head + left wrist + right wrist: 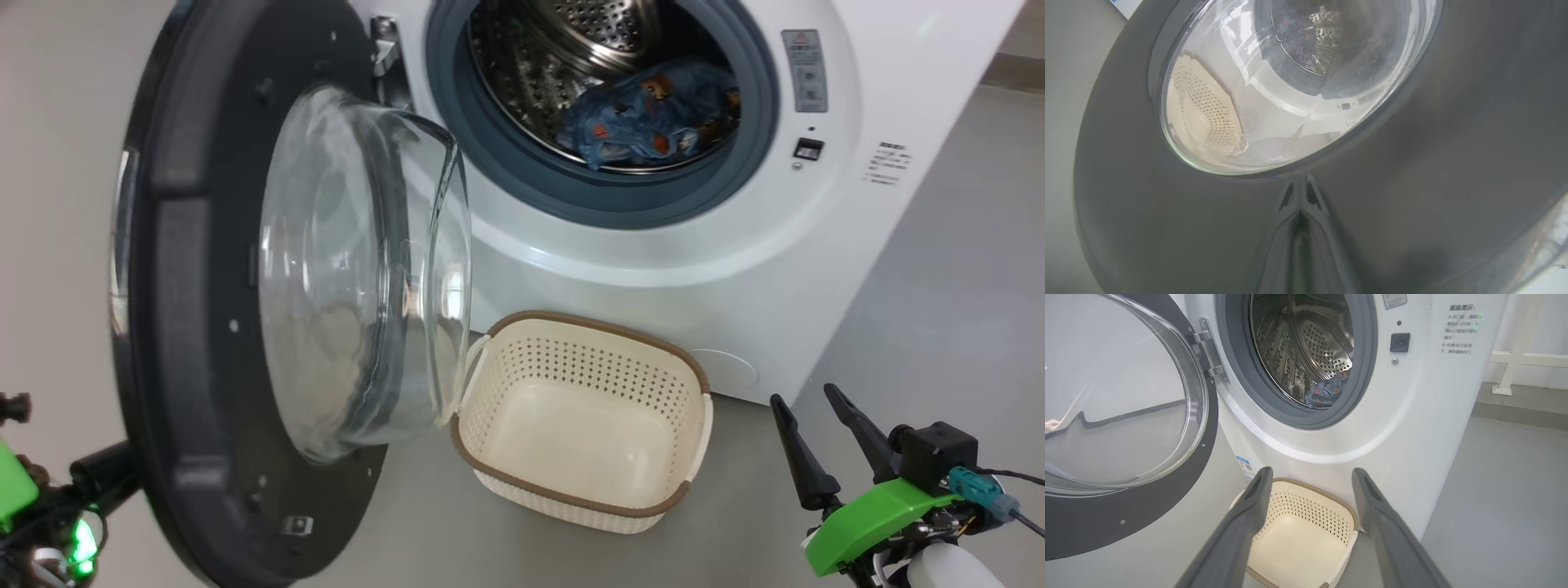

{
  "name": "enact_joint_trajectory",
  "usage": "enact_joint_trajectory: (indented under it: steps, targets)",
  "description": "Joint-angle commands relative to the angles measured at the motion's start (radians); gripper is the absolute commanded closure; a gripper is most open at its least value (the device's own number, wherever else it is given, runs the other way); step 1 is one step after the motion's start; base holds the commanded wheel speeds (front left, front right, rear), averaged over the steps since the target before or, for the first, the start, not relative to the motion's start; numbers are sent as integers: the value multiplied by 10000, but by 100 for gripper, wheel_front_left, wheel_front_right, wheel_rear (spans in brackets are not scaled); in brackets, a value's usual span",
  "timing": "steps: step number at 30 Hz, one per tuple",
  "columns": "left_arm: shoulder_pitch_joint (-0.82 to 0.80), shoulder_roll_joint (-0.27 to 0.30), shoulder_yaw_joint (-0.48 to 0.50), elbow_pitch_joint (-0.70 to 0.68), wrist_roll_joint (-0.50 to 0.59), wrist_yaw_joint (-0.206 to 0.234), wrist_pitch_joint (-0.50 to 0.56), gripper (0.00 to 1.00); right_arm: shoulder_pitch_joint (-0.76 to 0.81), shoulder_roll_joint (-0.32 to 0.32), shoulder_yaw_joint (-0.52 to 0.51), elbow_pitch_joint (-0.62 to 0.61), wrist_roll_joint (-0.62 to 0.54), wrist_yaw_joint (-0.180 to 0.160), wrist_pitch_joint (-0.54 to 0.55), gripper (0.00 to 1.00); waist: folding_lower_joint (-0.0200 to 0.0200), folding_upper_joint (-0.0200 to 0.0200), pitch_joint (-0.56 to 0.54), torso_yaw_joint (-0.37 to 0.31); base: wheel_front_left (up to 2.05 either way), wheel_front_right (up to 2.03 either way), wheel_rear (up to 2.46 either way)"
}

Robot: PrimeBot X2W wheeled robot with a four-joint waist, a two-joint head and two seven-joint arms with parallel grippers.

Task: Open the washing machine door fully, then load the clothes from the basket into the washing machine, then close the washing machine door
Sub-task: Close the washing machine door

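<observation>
The washing machine (653, 269) stands with its round door (180, 327) swung out to the left, the clear glass bowl (359, 269) bulging toward the drum. Blue bear-print clothes (653, 114) lie inside the steel drum, also visible as clothes (1325, 392) in the right wrist view. On the floor in front sits the cream basket (596, 327), with nothing in it. My left gripper (1300, 212) is shut, its tips against the door's glossy outer face (1412, 183). At the lower right, my right gripper (804, 396) is open and holds nothing, to the right of the basket (1298, 539).
Grey floor (939, 310) spreads to the right of the machine. A white rail (1515, 359) runs along the far right. The open door blocks the left side, with a pale wall (49, 204) behind it. A blue label sticker (1244, 465) marks the machine's lower front corner.
</observation>
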Motion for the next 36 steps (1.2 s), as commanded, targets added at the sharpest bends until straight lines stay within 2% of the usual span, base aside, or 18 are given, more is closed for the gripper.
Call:
enact_joint_trajectory:
  steps: [1,10,17,27,36]
  targets:
    - [-141,248,308,-614,-178,96,175,100,18,-13,136,-255,84,75,-121,0,0,0,-84,-229,0,0,0]
    - [399,-318,124,-1884,-177,719,-37,100,95,299,84,-311,84,75,-123,0,0,0,-315,-1317,0,0,0]
    - [564,-658,109,-2200,-192,804,-253,100,110,364,-15,-331,93,75,-123,0,0,0,-363,-2129,0,0,0]
    - [414,-1291,102,-2138,95,437,-1064,100,52,571,31,-316,96,75,-123,0,0,0,-430,-3336,0,0,0]
    - [-180,-1715,168,-1405,329,-177,-1781,100,-40,695,1,-333,51,75,-124,0,0,0,-250,-4250,0,0,0]
